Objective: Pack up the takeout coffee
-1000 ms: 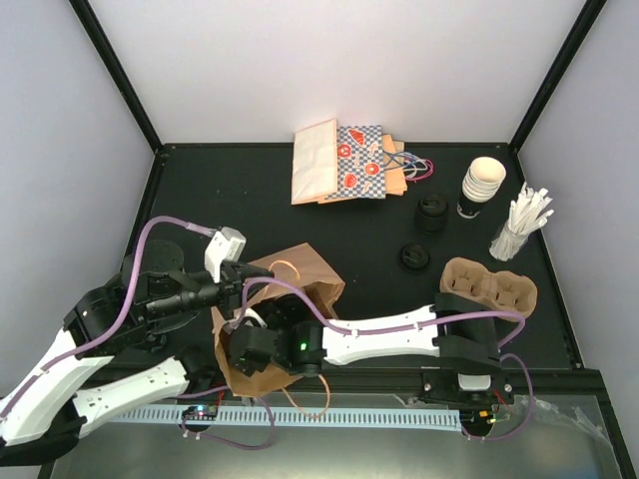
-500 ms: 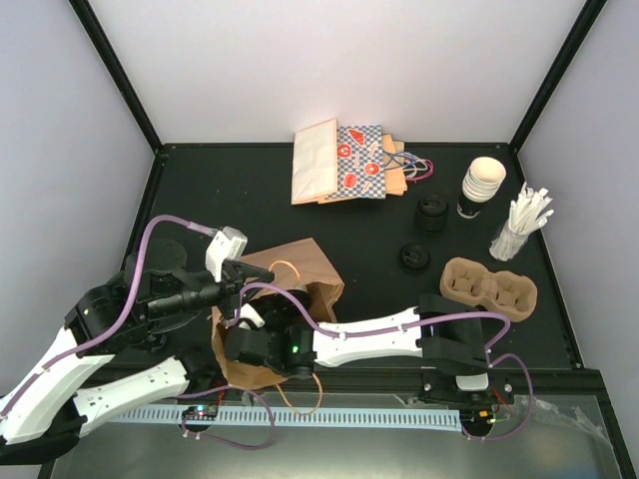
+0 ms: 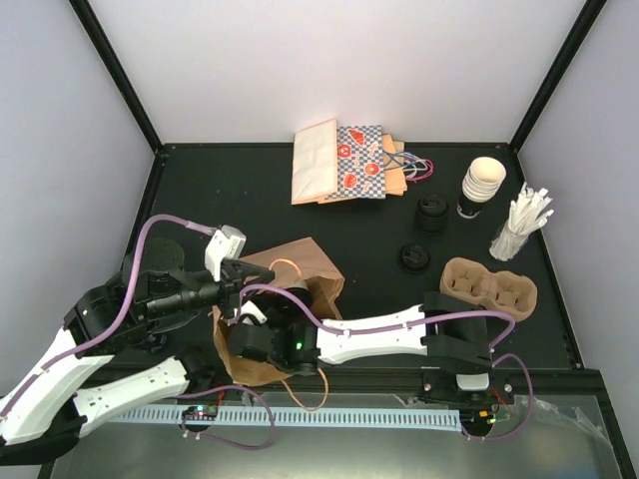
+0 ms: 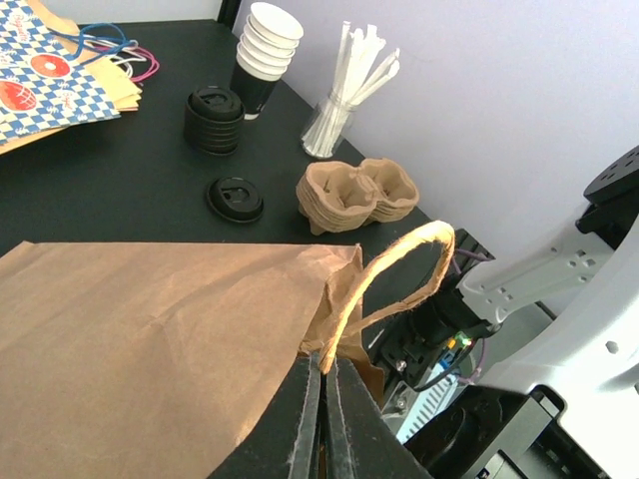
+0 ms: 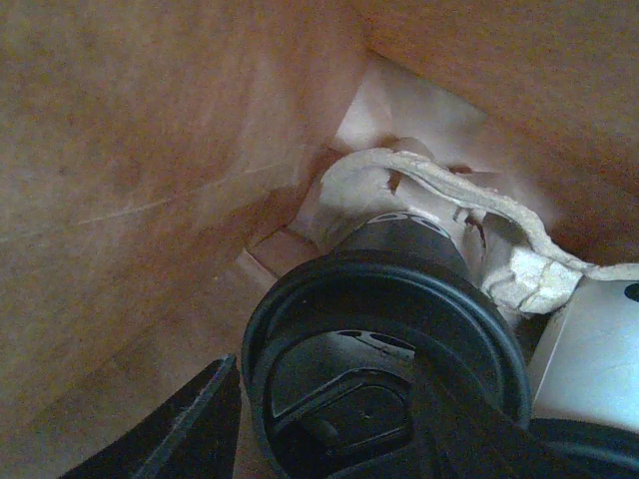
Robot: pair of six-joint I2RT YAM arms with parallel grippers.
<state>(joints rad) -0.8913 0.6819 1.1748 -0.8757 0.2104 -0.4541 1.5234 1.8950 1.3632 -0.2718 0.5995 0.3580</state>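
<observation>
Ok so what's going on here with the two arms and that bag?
The left gripper pinches the brown paper bag at its rim, jaws shut. The right gripper is inside the bag, jaws either side of the takeout coffee; whether they grip it is unclear.

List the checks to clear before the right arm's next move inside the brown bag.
1. Bag held: left gripper shut on the brown bag rim by the handle: ok.
2. Capped takeout coffee inside the bag: ok.
3. Firm hold by the right gripper around the coffee: cannot tell.
4. Coffee upright: cannot tell.
5. Pale paper strip beside the coffee clear of the gripper: cannot tell.
</observation>
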